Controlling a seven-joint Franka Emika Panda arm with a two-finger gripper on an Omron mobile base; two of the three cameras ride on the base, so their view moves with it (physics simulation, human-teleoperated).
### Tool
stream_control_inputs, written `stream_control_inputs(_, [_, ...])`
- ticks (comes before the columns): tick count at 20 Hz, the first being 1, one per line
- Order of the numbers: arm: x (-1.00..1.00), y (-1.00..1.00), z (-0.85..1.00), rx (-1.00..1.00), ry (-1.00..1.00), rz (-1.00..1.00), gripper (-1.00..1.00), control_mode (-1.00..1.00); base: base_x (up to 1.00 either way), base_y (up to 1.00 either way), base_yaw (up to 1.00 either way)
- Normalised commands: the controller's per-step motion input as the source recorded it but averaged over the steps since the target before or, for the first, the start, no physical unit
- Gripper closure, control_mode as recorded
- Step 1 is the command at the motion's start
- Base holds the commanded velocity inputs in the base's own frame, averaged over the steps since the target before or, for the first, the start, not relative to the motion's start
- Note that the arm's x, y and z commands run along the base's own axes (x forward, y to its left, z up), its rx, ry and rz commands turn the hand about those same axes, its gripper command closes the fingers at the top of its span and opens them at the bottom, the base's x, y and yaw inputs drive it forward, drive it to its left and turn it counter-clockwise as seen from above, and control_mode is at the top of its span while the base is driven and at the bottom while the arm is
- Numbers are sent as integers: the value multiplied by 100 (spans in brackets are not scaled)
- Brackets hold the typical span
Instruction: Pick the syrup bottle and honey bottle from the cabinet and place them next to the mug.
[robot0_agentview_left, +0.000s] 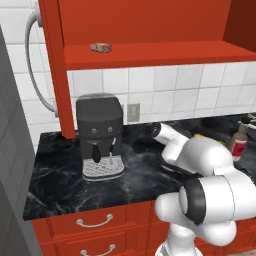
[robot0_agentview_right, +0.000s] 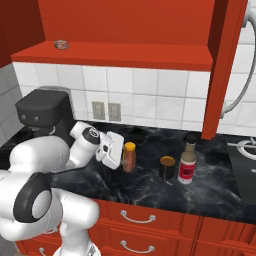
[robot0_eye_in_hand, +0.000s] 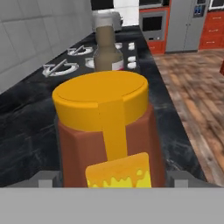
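Honey bottle sits low on the black counter, w/ the gripper right at its side. Hand view has the honey bottle close up btwn the finger tips, yellow cap toward the camera, and the fingers stand wide apart, one on each side of it. Can't tell whether the base is already touching the counter or hangs just above it.

Syrup bottle stands upright on the counter, just beside the mug. The mug is btwn the two bottles; honey bottle is near the mug but apart from it. Syrup bottle also shows at the far right of the left base view, past the arm. So syrup looks done, honey is at the put-down step.

Cabinet shelf above holds a small brown item, not part of the job. Coffee machine stands well off to the side.

Risks from here, imo:
- If the fingers open while the bottle is off the counter or tilted, it could tip, and it'd roll toward the mug.
- Pulling back w/o opening wide enough could drag the bottle along.
- Any sideways swing toward the mug could knock the mug into the syrup bottle, since those two stand so close.
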Motion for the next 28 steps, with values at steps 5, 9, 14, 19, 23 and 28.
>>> stream_control_inputs(5, [6, -9, -7, 0, 0, 0, 100, -100, 0, 0, 0])
stream_control_inputs(9, [19, -27, -3, 0, 0, 0, 100, -100, 0, 0, 0])
stream_control_inputs(14, [23, -27, -7, 0, 0, 0, 100, -100, 0, 0, 0])
stream_control_inputs(19, [12, -12, -17, 0, 0, 0, 100, -100, 0, 0, 0])
stream_control_inputs(23, [0, -1, -31, 0, -1, 0, 100, -100, 0, 0, 0])
stream_control_inputs(28, [2, 0, -17, -9, 0, 0, 100, -100, 0, 0, 0])
